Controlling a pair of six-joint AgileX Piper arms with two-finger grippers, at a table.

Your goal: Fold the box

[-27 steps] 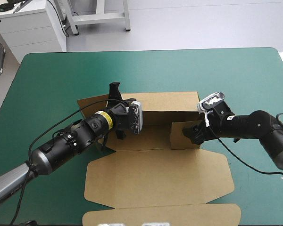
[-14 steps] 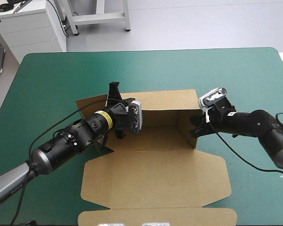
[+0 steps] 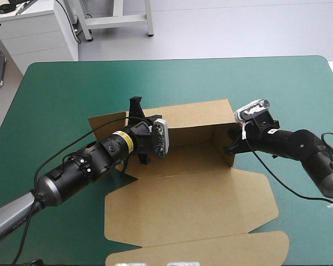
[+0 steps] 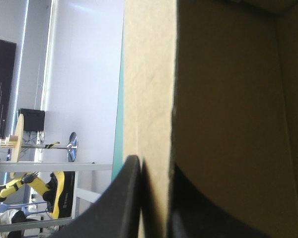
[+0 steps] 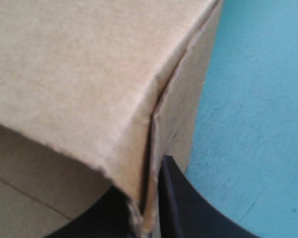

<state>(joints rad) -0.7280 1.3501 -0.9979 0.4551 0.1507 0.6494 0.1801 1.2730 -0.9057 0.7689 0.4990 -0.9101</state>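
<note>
1 brown box (image 3: 195, 119) sits mid-table on the teal-green cover (image 3: 61, 100), long axis 9 to 3 o'clock, flat lid (image 3: 188, 206) pointing to 6 o'clock, the left gripper (image 4: 155, 166) around its far wall and the right gripper (image 3: 231, 146) pinching its far right corner.

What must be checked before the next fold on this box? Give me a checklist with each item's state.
1. Left hand shut on the box: no, starting to open.
2. Right hand shut on the box's right corner: ok.
3. Far wall raised: ok.
4. Right wall standing against it: ok.
5. Left wall fully upright: cannot tell from these views.
6. Lid flat, nearer the robot, clear of both hands: ok.
</note>
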